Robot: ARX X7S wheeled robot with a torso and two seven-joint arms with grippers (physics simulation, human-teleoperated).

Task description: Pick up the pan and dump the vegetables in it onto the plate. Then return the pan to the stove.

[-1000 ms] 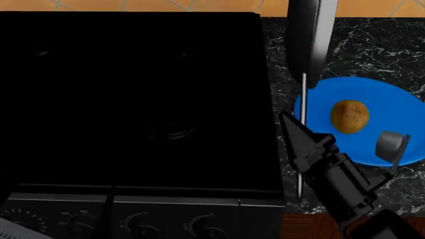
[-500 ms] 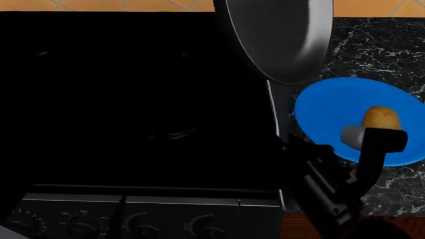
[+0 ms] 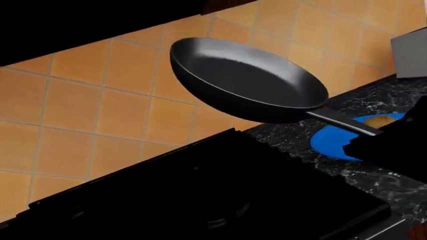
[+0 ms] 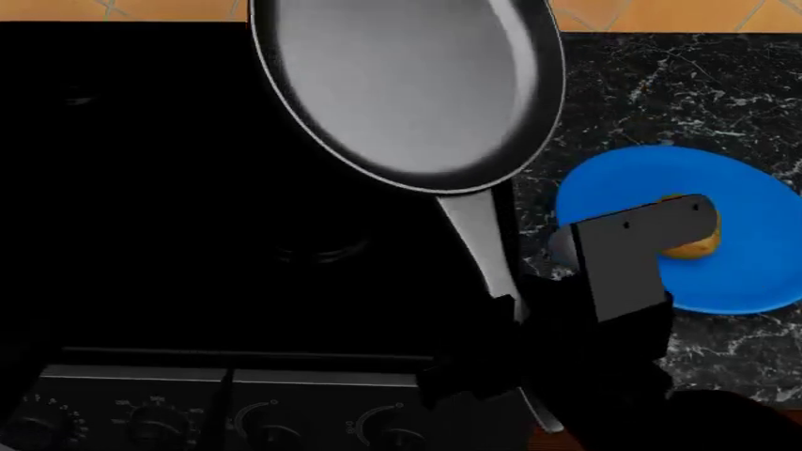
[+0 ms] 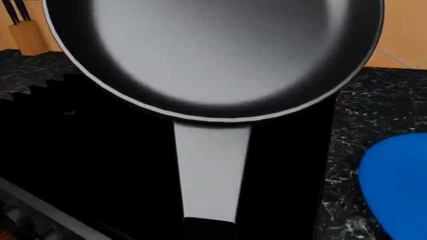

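pan (image 4: 408, 89): 1 | potato (image 4: 697, 241): 1 | plate (image 4: 739, 272): 1 | stove (image 4: 188, 235): 1

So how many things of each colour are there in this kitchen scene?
Black: 2, pan and stove
Blue: 1, plate
Golden-brown: 1, potato
Total: 4

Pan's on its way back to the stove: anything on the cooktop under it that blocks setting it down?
Nothing visible does. The pan hangs empty above the stove, held by the handle in the right gripper. The dark cooktop below shows only its burner. The potato lies on the plate, off to the side.
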